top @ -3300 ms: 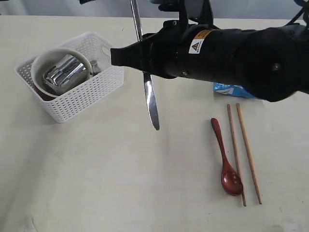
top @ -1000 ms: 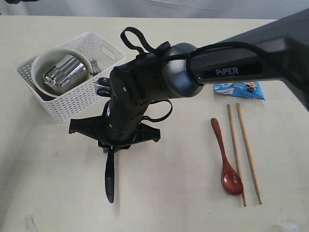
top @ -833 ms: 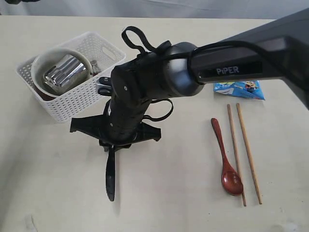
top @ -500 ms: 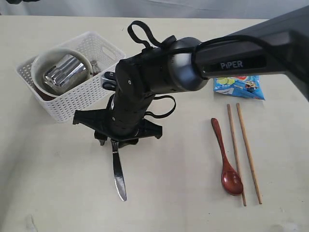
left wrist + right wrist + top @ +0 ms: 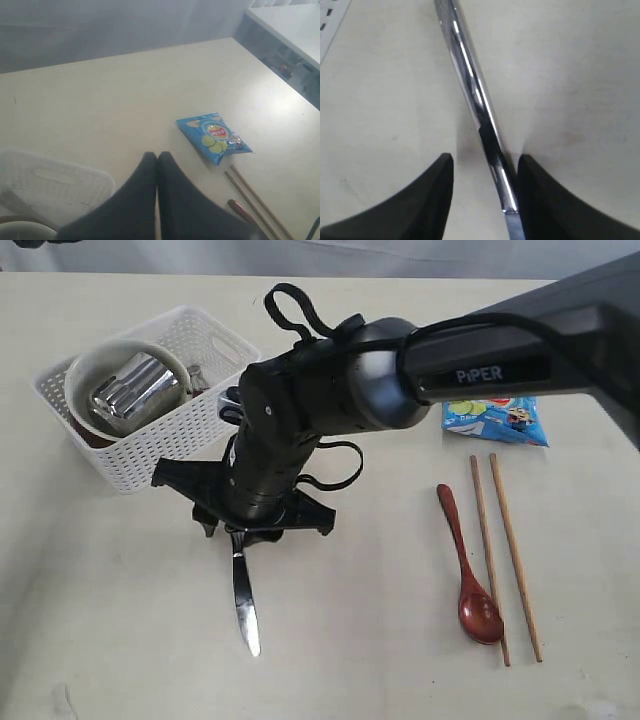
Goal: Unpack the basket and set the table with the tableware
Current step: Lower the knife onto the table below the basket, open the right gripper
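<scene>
Steel knife (image 5: 243, 600) flat on the worktop (image 5: 380, 670) in the exterior view, blade tip toward the near edge, handle end hidden under the right end effector (image 5: 245, 532). Already laid out, well apart on the right: red-brown spoon (image 5: 468, 570), two chopsticks (image 5: 515, 552) just beside it, blue snack packet (image 5: 495, 423) beyond them. Not yet unpacked from the white basket (image 5: 150, 455): cream bowl (image 5: 78, 370) with the shiny cup (image 5: 130, 392) lying inside. Possibly a fork behind the cup and a plate under the bowl, too hidden to call. By this count roughly half done, the bulkier pieces left.

Left wrist view: left end effector (image 5: 157, 156) pinched fully together, holding nothing, raised above the worktop, with basket rim, packet and chopsticks below it.

Right wrist view: knife handle running between the jaws, parted to a middling width, a clear gap on the left side only, no clamp on the metal.

Against the earlier frames: knife first hanging upright in mid-air in a tight grip, then lowered to the worktop with the jaws narrow around it, now let go and resting on its own.
</scene>
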`<state>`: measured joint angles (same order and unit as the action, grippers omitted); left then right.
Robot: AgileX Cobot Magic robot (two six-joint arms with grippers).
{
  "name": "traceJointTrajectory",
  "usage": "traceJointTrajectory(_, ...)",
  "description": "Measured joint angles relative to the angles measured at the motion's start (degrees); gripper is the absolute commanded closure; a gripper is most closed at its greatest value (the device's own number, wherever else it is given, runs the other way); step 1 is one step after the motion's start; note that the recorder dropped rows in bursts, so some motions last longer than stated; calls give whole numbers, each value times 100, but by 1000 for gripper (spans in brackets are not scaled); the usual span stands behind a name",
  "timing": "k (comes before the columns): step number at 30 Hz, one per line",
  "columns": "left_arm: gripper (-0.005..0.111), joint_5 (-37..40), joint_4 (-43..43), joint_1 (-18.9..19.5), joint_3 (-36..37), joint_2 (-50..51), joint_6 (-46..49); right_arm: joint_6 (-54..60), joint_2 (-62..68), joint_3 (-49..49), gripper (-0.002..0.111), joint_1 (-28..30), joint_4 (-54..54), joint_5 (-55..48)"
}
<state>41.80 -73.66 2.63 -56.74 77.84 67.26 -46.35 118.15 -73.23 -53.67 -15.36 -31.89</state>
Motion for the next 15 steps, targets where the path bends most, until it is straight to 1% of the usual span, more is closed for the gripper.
traceJointTrajectory(2, 107, 0, 0, 0, 0, 0, 0, -15, 0, 0, 69, -46, 0, 3)
traceJointTrajectory(6, 107, 0, 0, 0, 0, 0, 0, -15, 0, 0, 82, -209, 0, -51)
traceJointTrajectory(7, 107, 0, 0, 0, 0, 0, 0, -15, 0, 0, 84, -243, 0, -76)
traceJointTrajectory(15, 107, 69, 0, 0, 0, -9, 9, -25, 0, 0, 84, -319, 154, -244)
